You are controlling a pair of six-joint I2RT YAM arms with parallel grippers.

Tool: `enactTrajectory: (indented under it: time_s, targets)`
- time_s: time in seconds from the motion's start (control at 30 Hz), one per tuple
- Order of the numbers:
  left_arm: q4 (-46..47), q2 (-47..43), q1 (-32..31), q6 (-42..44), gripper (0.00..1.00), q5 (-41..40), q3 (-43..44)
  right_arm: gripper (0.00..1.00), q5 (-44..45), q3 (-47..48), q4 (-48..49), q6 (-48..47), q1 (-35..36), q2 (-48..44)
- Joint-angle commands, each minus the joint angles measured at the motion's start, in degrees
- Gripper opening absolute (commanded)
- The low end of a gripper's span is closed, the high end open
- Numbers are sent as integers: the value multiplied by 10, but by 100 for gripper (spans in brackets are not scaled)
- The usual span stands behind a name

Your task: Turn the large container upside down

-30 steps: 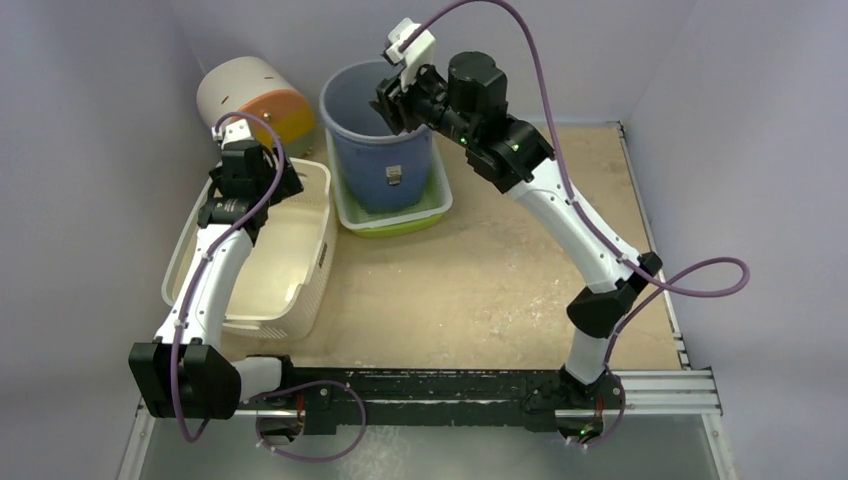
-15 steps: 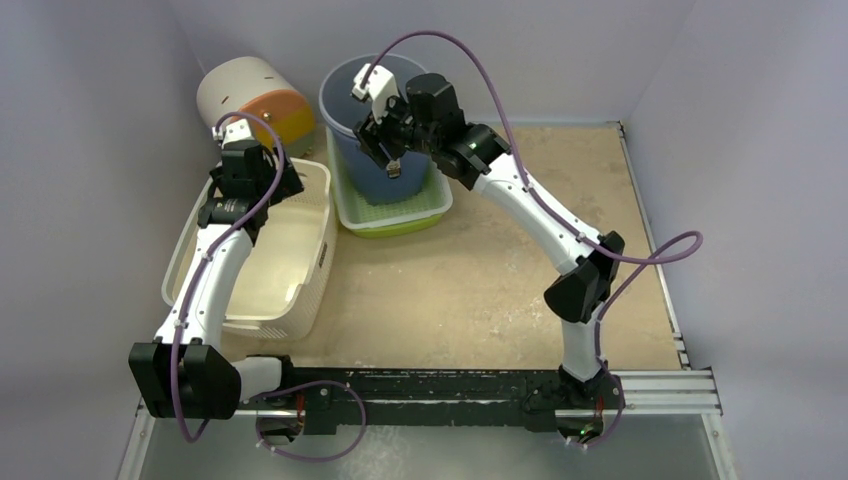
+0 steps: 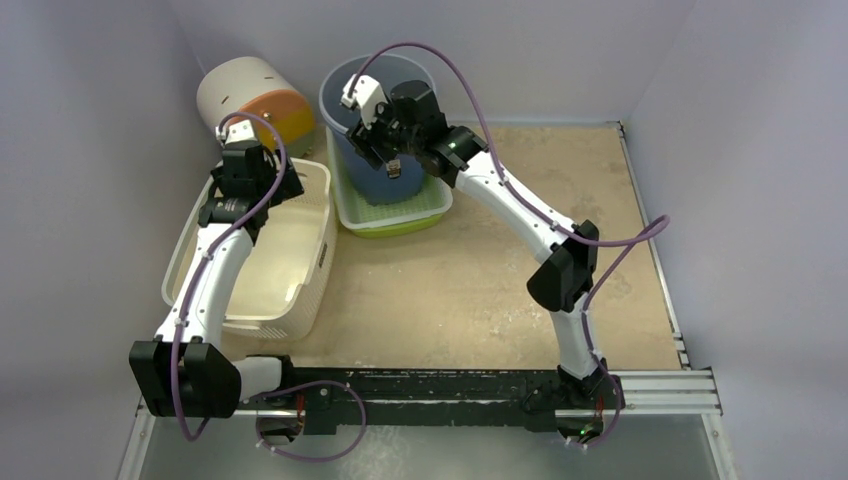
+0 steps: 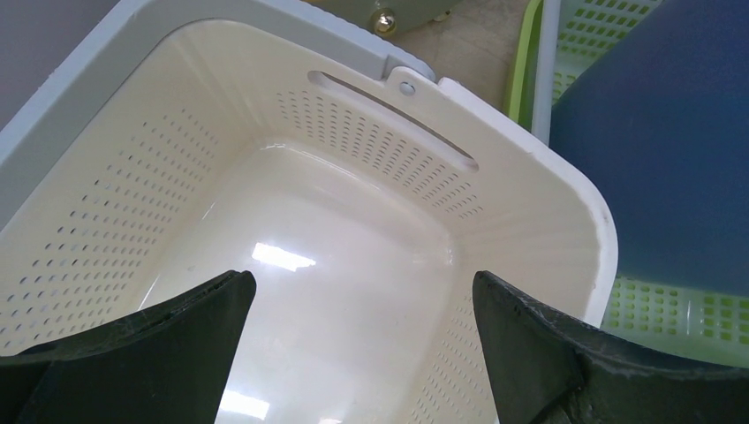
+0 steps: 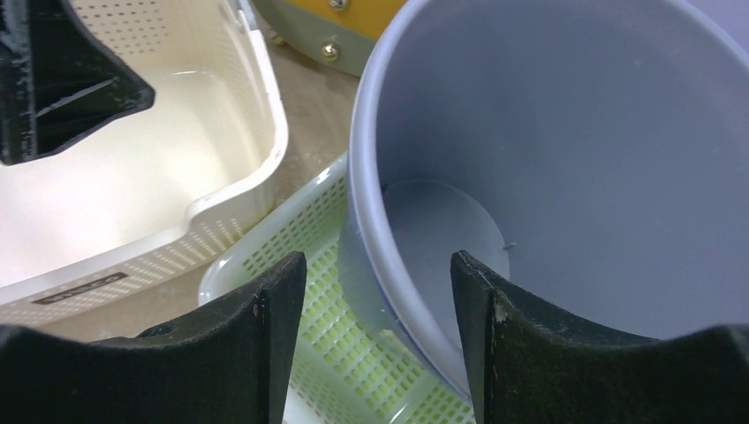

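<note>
The large blue bucket (image 3: pixel 365 182) stands upright in a green perforated tray (image 3: pixel 395 216) at the back of the table. My right gripper (image 3: pixel 380 143) is open at the bucket's near-left rim. In the right wrist view the rim of the bucket (image 5: pixel 565 132) runs between the spread jaws of the right gripper (image 5: pixel 380 274), one finger inside and one outside over the tray (image 5: pixel 291 265); I cannot tell if they touch. My left gripper (image 3: pixel 262 185) is open and empty over the far end of a white perforated basket (image 3: pixel 270 260); its wrist view shows the left gripper (image 4: pixel 364 291) above the basket (image 4: pixel 353 238).
A cream and orange drum (image 3: pixel 250 95) lies on its side at the back left, behind the basket. The enclosure walls stand close behind the bucket and to the left. The basket's right rim lies near the green tray. Bare table spreads to the right.
My right arm has swung left and down, from over the bucket's middle to its near-left rim. The left arm, bucket and basket have not moved.
</note>
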Motion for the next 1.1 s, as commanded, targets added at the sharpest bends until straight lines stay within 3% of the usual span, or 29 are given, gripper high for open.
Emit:
enactTrajectory:
  time_s: [0.0, 0.23, 0.47, 0.73, 0.8, 0.9, 1.07]
  targets:
    - [6, 3, 1, 21, 96, -3, 19, 62, 14, 34, 19, 5, -15, -1]
    - [10, 4, 1, 16, 96, -1, 13, 46, -18, 33, 23, 13, -23, -13]
    - [9, -1, 1, 15, 96, 1, 13, 50, -18, 31, 26, 12, -32, 4]
    - [-1, -4, 1, 19, 96, -2, 16, 39, -35, 46, 25, 22, -48, 16]
    - [-2, -5, 1, 18, 96, -2, 16, 32, -44, 46, 25, 23, -51, 18]
    - [-4, -7, 1, 18, 96, -4, 16, 1, -49, 54, 25, 30, -52, 20]
    - [-5, -14, 1, 17, 96, -5, 16, 0, -68, 80, 32, 38, -51, 1]
